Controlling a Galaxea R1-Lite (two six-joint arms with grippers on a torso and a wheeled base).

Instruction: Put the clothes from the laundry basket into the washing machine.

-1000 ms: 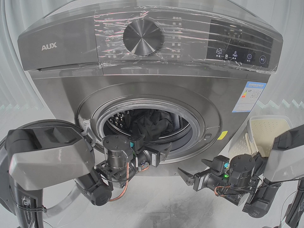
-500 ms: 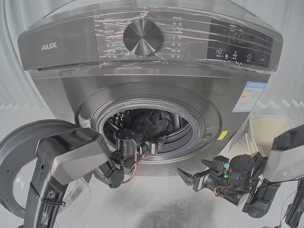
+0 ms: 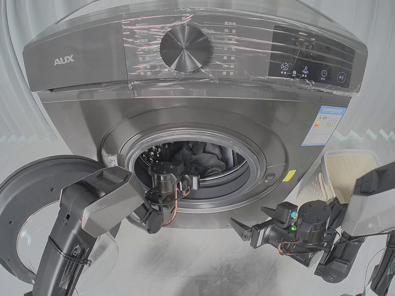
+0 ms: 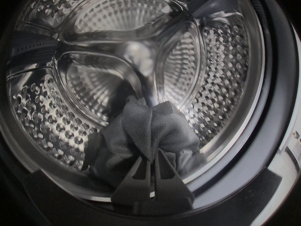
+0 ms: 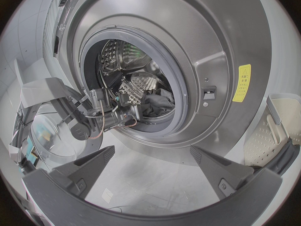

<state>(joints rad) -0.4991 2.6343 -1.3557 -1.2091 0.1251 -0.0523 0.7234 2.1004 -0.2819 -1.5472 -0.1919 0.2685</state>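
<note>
Jaws: left gripper point(image 4: 152, 165) pinched on grey garment point(image 4: 144, 132) just inside drum point(image 4: 103, 32) mouth; right gripper point(image 5: 152, 156) spread wide, empty, near laundry basket point(image 5: 282, 126). We judge risk: release this shallow, cloth drapes over door seal point(image 4: 276, 94), slips out.

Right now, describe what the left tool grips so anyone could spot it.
Find the silver front-loading washing machine, its round door open. In its shiny perforated steel drum sits a crumpled dark grey fabric garment, pinched by the left tool: the only soft, matte thing there.
</note>
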